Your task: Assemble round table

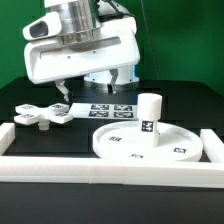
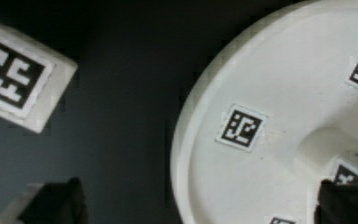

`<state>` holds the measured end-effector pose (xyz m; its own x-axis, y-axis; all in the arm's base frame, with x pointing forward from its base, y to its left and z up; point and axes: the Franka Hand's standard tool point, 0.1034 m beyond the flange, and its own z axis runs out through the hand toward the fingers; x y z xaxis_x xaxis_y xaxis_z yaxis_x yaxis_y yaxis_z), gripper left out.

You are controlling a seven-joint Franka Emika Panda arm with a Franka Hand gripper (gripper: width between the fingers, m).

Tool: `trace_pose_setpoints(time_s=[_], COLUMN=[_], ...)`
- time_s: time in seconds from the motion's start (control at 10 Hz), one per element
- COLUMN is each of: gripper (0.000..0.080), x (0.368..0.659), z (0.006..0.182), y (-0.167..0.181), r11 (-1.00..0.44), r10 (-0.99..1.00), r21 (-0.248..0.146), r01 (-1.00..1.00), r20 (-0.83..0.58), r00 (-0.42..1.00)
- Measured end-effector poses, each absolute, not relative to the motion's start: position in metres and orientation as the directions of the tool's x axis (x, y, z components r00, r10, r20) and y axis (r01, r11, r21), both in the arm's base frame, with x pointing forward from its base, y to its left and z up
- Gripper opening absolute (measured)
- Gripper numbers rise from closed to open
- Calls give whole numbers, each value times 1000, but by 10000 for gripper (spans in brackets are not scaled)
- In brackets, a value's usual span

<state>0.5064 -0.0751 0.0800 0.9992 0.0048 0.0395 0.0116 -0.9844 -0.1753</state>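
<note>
done: post (image 1: 150, 108) standing upright on the disc (image 1: 120, 146), can't tell if fully seated | left: cross piece (image 1: 45, 114) lying well apart, not on yet | gripper (image 1: 95, 86): fingers spread, holding nothing

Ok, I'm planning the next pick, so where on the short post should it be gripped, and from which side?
Probably the upper half of the post, coming straight down from above. It stands upright on the disc, so its round sides are free up there and the jaws can close across its width. Lower down, the disc would likely crowd the jaws.
</note>
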Motion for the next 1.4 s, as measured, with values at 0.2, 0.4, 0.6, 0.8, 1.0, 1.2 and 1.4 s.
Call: trace_pose_setpoints(time_s=[0.2, 0.4, 0.6, 0.8, 1.0, 1.2, 1.4], gripper=[649, 649, 649, 649, 649, 649, 649], x=[509, 500, 488, 488, 492, 491, 482], z=[77, 76, 73, 72, 71, 72, 69], y=[-86, -109, -136, -136, -133, -155, -160], r11=[-998, -1000, -1000, -1000, -999, -1000, -998], r10=[12, -24, -9, -25, -19, -19, -25], r21=[-62, -10, -15, -16, -37, -5, -56], r01=[21, -23, -7, -23, -15, -18, -23], r20=[140, 186, 157, 158, 123, 143, 40], r00=[990, 982, 987, 987, 992, 990, 999])
